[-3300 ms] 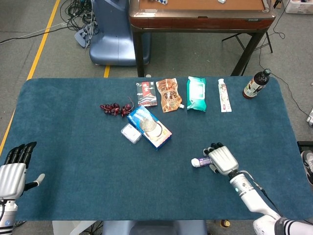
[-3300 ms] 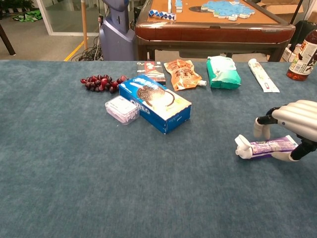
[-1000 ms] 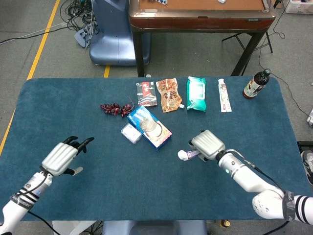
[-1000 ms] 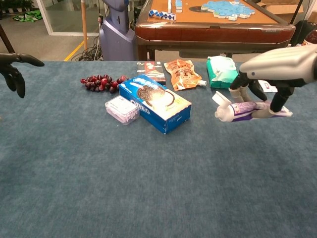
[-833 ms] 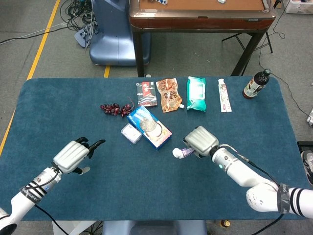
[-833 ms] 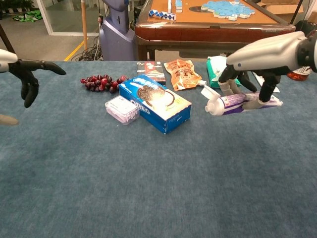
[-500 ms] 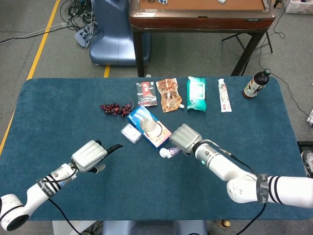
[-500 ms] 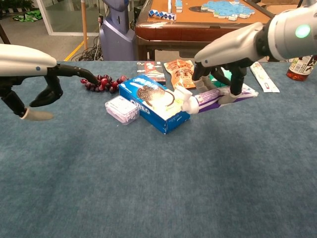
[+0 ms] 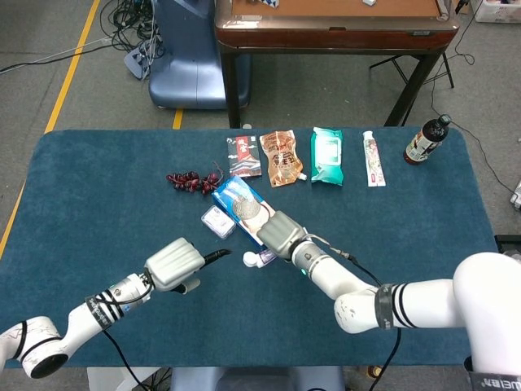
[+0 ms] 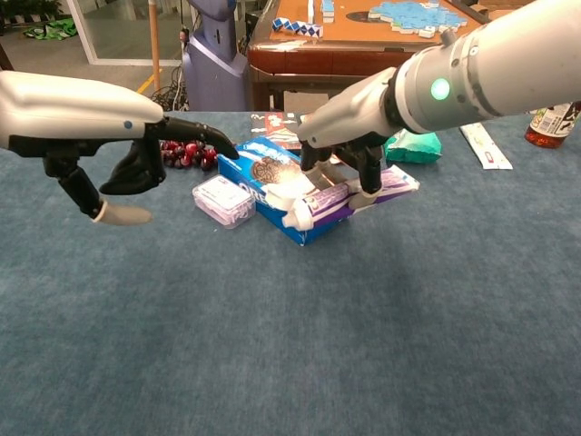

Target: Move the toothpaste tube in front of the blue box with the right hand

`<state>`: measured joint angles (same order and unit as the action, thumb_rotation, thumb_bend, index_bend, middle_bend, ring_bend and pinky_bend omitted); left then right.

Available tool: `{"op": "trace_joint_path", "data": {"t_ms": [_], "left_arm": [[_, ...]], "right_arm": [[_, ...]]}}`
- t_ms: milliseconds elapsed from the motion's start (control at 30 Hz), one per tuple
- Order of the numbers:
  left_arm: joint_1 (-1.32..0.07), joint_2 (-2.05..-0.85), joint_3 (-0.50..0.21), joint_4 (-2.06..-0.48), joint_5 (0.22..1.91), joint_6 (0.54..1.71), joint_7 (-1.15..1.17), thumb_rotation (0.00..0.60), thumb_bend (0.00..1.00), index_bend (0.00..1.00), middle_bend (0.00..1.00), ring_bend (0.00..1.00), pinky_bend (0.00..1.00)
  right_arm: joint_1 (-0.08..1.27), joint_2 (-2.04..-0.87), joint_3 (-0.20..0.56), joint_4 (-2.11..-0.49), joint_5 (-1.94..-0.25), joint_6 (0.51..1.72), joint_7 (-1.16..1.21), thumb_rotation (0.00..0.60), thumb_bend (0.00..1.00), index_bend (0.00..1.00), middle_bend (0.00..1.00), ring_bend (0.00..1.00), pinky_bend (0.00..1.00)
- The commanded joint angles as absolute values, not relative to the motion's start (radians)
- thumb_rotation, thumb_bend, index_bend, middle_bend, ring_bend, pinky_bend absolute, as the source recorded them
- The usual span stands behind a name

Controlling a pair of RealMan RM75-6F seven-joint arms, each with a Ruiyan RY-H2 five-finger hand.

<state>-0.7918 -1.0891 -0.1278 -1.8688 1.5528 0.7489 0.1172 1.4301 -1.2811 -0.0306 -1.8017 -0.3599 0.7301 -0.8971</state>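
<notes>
I had the right hand [image 10: 349,168] pinching the light, squashy toothpaste tube [image 10: 349,199] mid-body, its cap beyond my fingers [image 10: 368,186] over the Oreo box [image 10: 304,204]; left hand [image 10: 136,168] spread, holding nothing.

Beyond the right hand [image 9: 279,231] we see dark red grapes [image 9: 189,181], an orange pouch [image 9: 282,157], a green wipes pack [image 9: 326,155] and a brown bottle [image 9: 426,140].

The blue biscuit box [image 10: 289,186] near the middle of the counter [image 10: 290,345] carries white lettering that looks like OREO, partly hidden now. Print on the pouches and packets along the far edge is too small to read.
</notes>
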Motion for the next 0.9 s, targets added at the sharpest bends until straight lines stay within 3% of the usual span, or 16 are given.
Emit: {"op": "trace_joint_path", "data": {"t_ms": [33, 900], "left_arm": [[-0.802, -1.101, -0.125, -1.873, 1.547, 0.747, 0.122, 0.600, 0.33, 0.09, 0.82, 0.67, 0.57], [-0.848, -1.174, -0.077, -1.819, 1.501, 0.741, 0.152, 0.600, 0.33, 0.10, 0.82, 0.68, 0.58]], "right_arm": [[1.445, -1.292, -0.034, -1.797, -0.351, 0.737, -0.887, 0.600, 0.86, 0.78, 0.74, 0.60, 0.37], [1.477, -1.321, -0.052, -1.786, -0.400, 0.782, -0.790, 0.600, 0.87, 0.80, 0.75, 0.62, 0.38]]}}
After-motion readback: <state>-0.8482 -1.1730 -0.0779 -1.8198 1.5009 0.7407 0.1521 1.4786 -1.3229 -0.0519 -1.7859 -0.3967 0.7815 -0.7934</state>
